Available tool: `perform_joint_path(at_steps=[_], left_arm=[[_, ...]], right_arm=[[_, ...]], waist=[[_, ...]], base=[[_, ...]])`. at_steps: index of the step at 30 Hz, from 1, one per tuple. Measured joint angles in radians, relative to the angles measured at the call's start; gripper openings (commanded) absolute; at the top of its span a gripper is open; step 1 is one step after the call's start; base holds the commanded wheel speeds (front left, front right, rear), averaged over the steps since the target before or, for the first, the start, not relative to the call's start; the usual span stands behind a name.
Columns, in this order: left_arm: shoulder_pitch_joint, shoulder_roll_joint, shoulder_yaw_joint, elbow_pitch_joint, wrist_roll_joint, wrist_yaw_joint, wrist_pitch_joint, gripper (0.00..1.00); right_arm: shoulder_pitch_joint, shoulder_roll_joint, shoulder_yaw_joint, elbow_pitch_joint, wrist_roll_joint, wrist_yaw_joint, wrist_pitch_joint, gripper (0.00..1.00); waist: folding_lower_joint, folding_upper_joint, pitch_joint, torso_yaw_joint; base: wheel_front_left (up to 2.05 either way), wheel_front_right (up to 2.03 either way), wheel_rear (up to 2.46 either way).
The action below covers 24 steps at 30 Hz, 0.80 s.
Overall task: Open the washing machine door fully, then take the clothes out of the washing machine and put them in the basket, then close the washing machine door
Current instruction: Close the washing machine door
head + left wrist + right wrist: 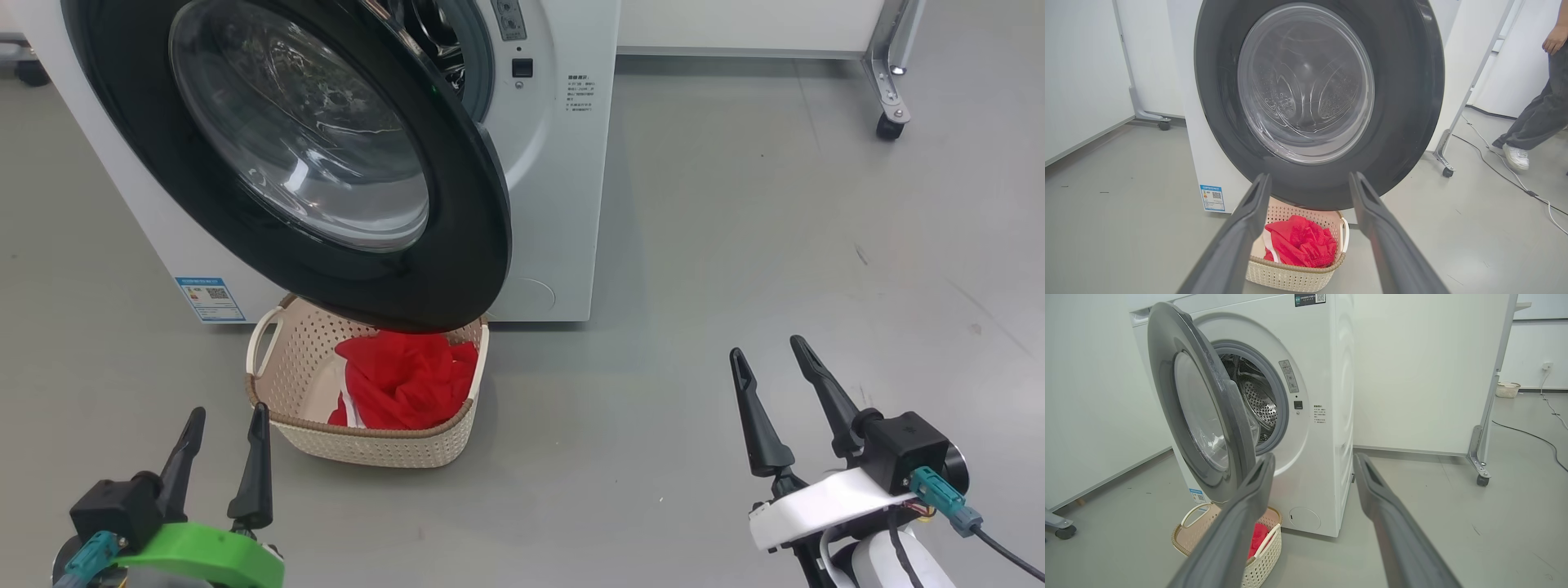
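Here both arms sit low and well apart, fingers pointing forward. The left gripper (229, 408), spread and empty, is near the basket (367, 429); the right gripper (767, 346), spread and empty, is over the floor (653, 245). The door (457, 245) stands half-open above the basket, which holds the clothes (408, 380).

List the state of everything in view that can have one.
washing machine door: open, swung partway out.
washing machine: opening uncovered, visible part of drum shows no red.
basket: upright on the floor, partly filled.
clothes: bunched inside the basket.
left gripper: open, empty.
right gripper: open, empty.
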Motion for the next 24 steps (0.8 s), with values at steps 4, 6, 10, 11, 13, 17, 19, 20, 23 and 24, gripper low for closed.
perform_joint_path(at_steps=[4,6,10,11,13,17,19,20,23,24], left_arm=[[0.004,-0.002,0.001,-0.001,0.006,-0.004,0.000,1.00],[0.004,-0.003,0.000,-0.006,0.010,-0.005,0.000,1.00],[0.004,-0.013,-0.001,-0.017,0.010,-0.006,-0.001,1.00],[0.004,-0.016,-0.002,-0.021,0.011,-0.006,-0.002,1.00],[0.004,-0.020,-0.006,-0.027,0.015,-0.006,-0.003,1.00],[0.001,-0.025,-0.016,-0.041,0.018,-0.010,-0.003,1.00],[-0.003,-0.029,-0.019,-0.048,0.018,-0.010,-0.003,1.00],[-0.008,-0.032,-0.021,-0.051,0.020,-0.011,-0.003,1.00],[-0.031,-0.046,-0.030,-0.064,0.028,-0.014,-0.003,1.00],[-0.040,-0.050,-0.034,-0.067,0.031,-0.015,-0.003,1.00]], right_arm=[[0.000,0.000,-0.002,-0.002,0.000,0.000,0.000,1.00],[0.000,0.000,-0.004,-0.009,0.000,0.000,0.000,1.00],[0.000,-0.001,-0.010,-0.034,-0.001,0.004,0.000,0.00],[-0.001,-0.003,-0.010,-0.043,-0.005,0.009,0.000,0.00],[-0.004,-0.012,-0.009,-0.058,-0.015,0.014,-0.005,0.00],[-0.028,-0.036,0.007,-0.065,-0.031,0.034,-0.005,0.00],[-0.056,-0.044,0.022,-0.072,-0.040,0.046,-0.005,0.00],[-0.072,-0.050,0.033,-0.075,-0.050,0.053,-0.004,0.00],[-0.124,-0.070,0.067,-0.086,-0.071,0.074,0.007,0.00],[-0.143,-0.075,0.080,-0.089,-0.074,0.079,0.014,0.00]], waist=[[0.0000,0.0000,0.003,0.000],[0.0000,0.0000,0.007,0.000],[0.0000,0.0000,0.022,0.002],[0.0000,0.0000,0.027,0.003],[0.0000,0.0000,0.037,0.005],[0.0000,0.0000,0.064,0.011],[0.0000,0.0000,0.080,0.016],[0.0000,0.0000,0.088,0.018],[0.0000,0.0000,0.117,0.026],[0.0000,0.0000,0.127,0.030]], base=[[0.00,0.00,0.00],[0.00,0.00,0.00],[0.00,0.00,0.00],[0.00,0.00,0.00],[0.00,0.00,0.00],[0.00,0.00,0.00],[0.00,0.00,0.00],[0.00,0.00,0.00],[0.00,0.00,0.00],[0.00,0.00,0.00]])
